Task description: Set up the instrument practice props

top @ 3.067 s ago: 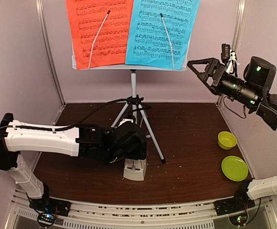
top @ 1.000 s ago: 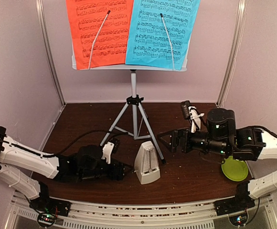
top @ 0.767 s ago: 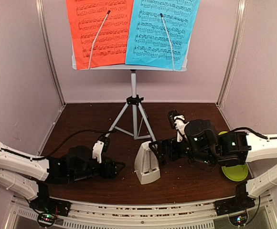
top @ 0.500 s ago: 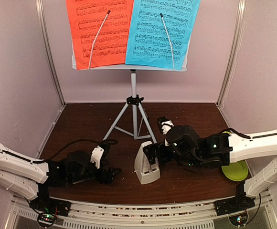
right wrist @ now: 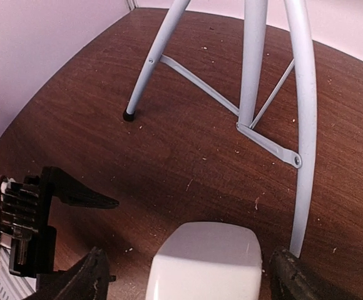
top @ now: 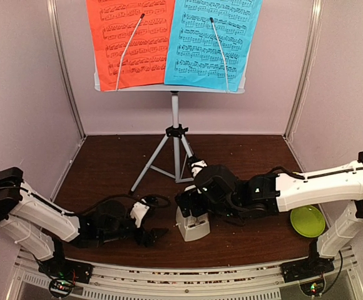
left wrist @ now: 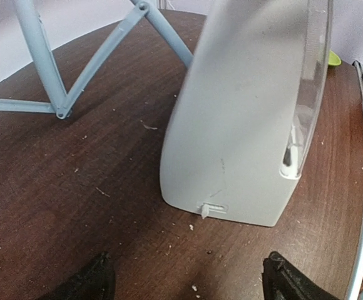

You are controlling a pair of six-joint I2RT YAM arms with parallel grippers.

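The pale-grey metronome [top: 191,229] stands upright on the brown table, near the front middle. My right gripper [top: 188,211] hangs over it, open, with a finger on each side of the metronome top [right wrist: 206,262] and a gap on both sides. My left gripper [top: 151,235] lies low to the metronome's left, open and holding nothing; its fingertips [left wrist: 97,281] stop short of the metronome side [left wrist: 244,125]. Behind stands the silver tripod [top: 176,140], carrying the pale-blue desk [top: 169,89] with the red page [top: 128,40] and blue page [top: 213,40].
A lime-green plate [top: 307,220] lies at the right, beside the right arm. One tripod leg [right wrist: 303,125] comes down close by the right finger, another ends at a black foot [right wrist: 129,115]. Pale walls close in the table's left, back and right.
My right arm came down and left from high beside the music desk and now straddles the metronome's top. My left gripper backed off the metronome toward the near edge, its jaws narrowing slightly.
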